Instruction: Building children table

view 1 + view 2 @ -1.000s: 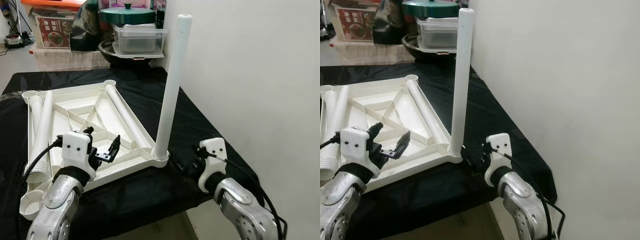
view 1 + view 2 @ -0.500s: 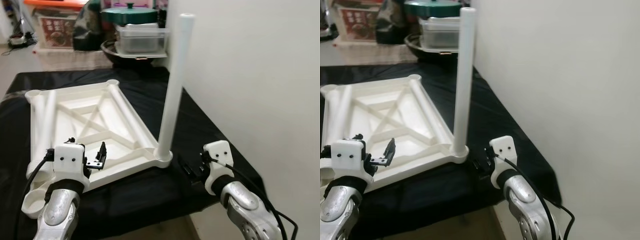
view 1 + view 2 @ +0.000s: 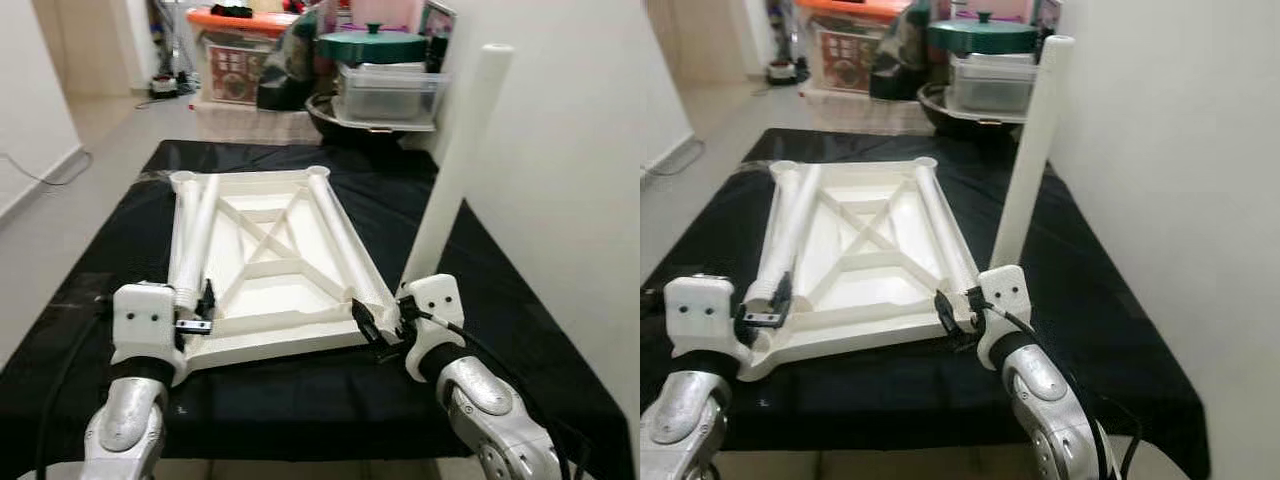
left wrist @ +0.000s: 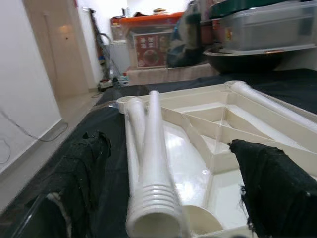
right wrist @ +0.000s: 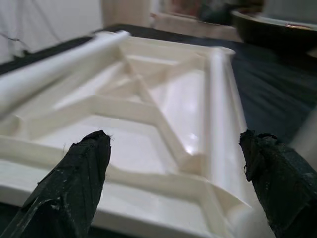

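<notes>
White tabletop (image 3: 270,265) upside down exposing leg sockets; one leg (image 3: 455,165) upright at 4 o'clock corner. Left gripper (image 3: 196,318) spread at loose leg (image 4: 153,163); right gripper (image 3: 375,330) spread, empty.

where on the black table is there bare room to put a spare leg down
Bare black cloth lies between the upturned tabletop and the wall, and along the near edge in front of both grippers. Beyond the far end are a lidded pot and storage boxes. The tabletop's left side holds loose legs.
</notes>
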`<state>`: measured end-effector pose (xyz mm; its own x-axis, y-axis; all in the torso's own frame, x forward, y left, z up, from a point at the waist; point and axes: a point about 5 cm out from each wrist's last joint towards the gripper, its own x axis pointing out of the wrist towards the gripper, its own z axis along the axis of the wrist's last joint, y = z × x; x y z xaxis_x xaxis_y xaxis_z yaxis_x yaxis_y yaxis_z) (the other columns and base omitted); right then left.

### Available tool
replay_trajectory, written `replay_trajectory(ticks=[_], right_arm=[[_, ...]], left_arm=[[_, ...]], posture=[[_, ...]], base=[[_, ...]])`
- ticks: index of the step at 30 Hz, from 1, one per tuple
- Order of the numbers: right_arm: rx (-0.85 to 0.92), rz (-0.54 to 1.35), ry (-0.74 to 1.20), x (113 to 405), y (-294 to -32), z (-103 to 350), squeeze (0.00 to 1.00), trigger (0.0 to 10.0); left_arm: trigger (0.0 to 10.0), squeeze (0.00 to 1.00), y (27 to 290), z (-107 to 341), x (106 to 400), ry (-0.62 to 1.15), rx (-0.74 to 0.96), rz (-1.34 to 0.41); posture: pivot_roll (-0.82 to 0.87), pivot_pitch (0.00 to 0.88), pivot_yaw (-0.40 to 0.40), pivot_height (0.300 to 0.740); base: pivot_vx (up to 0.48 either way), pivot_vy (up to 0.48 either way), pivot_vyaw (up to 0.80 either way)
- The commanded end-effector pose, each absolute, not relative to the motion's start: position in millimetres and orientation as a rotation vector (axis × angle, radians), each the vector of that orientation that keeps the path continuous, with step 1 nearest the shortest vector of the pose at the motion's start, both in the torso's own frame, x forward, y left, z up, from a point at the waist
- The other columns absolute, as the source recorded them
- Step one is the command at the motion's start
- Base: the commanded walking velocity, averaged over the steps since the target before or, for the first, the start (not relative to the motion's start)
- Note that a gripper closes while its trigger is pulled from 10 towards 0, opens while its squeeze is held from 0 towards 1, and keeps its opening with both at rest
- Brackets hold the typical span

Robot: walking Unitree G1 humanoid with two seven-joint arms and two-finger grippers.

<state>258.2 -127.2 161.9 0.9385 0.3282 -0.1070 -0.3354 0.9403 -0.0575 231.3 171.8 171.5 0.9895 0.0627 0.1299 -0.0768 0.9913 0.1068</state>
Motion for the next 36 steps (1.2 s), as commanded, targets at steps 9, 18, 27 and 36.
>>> replay_trajectory(ticks=[9, 18, 27, 36], right_arm=[[-0.055, 0.348, 0.077, 265.3, -124.6, 165.0, 0.0, 10.0], [-0.051, 0.344, 0.071, 270.4, -123.7, 165.4, 0.0, 10.0], [-0.079, 0.314, 0.064, 275.9, -125.9, 165.0, 0.0, 10.0], [-0.086, 0.293, 0.08, 279.0, -129.4, 163.1, 0.0, 10.0]], left_arm=[[10.0, 0.0, 173.4, 174.0, 234.3, -0.135, 0.135, 0.088], [10.0, 0.0, 171.7, 172.2, 236.9, -0.119, 0.095, 0.08], [10.0, 0.0, 164.0, 172.2, 241.6, -0.126, 0.091, 0.045], [10.0, 0.0, 165.7, 174.0, 242.0, -0.145, 0.086, 0.057]], posture=[[0.07, 0.0, -0.077, 0.74], [0.07, 0.0, -0.084, 0.74], [0.06, 0.0, -0.078, 0.74], [0.06, 0.0, -0.083, 0.74]], base=[[0.0, 0.0, 0.18], [0.0, 0.213, 0.0], [0.0, 0.48, 0.0], [0.0, 0.356, 0.0]])
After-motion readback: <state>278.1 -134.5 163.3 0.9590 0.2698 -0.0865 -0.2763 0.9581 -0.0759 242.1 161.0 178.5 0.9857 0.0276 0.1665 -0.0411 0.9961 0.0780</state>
